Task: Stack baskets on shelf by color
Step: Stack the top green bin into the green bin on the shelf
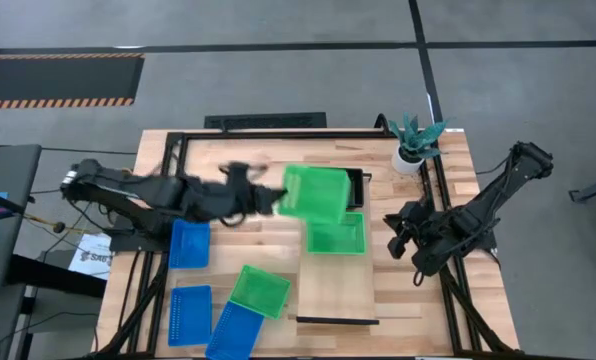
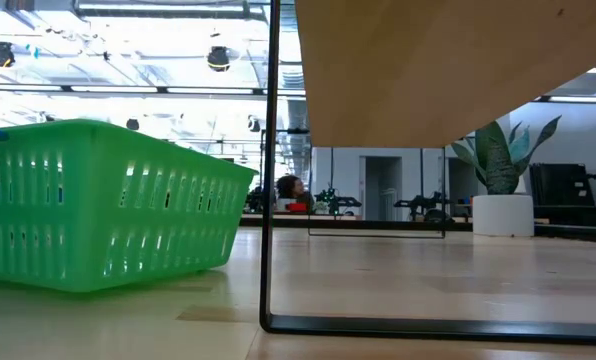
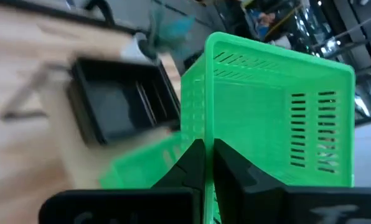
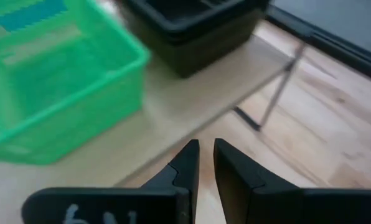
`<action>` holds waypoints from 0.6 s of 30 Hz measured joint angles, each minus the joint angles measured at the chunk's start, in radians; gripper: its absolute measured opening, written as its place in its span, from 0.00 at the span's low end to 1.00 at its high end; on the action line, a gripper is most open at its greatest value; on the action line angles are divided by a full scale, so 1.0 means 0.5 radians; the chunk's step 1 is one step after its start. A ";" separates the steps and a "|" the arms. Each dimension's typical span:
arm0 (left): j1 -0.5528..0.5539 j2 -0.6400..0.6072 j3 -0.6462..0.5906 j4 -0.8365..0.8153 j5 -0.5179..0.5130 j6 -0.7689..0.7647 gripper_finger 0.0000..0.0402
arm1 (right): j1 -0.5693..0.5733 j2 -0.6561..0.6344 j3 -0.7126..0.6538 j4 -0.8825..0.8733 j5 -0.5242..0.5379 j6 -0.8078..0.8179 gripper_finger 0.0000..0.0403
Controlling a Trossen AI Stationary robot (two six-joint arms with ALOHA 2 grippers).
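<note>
I have the left end effector (image 3: 204, 163) clamped on the rim wall of a green basket (image 1: 316, 194), holding it tilted in the air above the shelf (image 1: 338, 275). The fingers pinch one thin wall, so the basket hangs from a single edge with its open side turned back toward the left arm; I judge this grip was chosen because the mesh wall is the only part narrow enough to seize.

A second green basket (image 1: 336, 236) sits on the shelf directly below and just in front of the carried one. The black baskets (image 4: 192, 22) are stacked at the far end of the shelf, just beside this green one. I judge the step in hand is nesting the carried basket into the seated one to build the green stack.

A third green basket (image 1: 260, 291) lies on the worktop (image 1: 448, 180) beside the shelf, partly over a blue basket (image 1: 234, 331). Two more blue baskets (image 1: 189, 243) lie on the worktop near the left arm, not yet shelved.

The right end effector (image 4: 206, 155) waits beside the shelf on the right, near the potted plant (image 1: 414, 142). Its fingers stand slightly apart, with nothing between them.
</note>
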 joint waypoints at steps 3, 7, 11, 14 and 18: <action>-0.071 0.139 0.000 0.107 0.000 -0.129 0.00 | -0.030 0.000 0.000 -0.105 -0.001 0.070 0.18; -0.105 0.292 0.038 0.107 0.001 -0.283 0.00 | -0.051 0.001 0.000 -0.123 -0.007 0.059 0.18; -0.127 0.376 0.099 0.071 0.013 -0.360 0.00 | -0.044 0.001 0.000 -0.132 -0.011 0.040 0.18; -0.145 0.372 0.122 0.003 -0.057 -0.399 0.00 | -0.012 0.001 0.000 -0.157 -0.012 0.039 0.18; -0.154 0.374 0.121 -0.138 -0.129 -0.550 0.00 | 0.031 0.001 0.000 -0.161 -0.012 0.039 0.18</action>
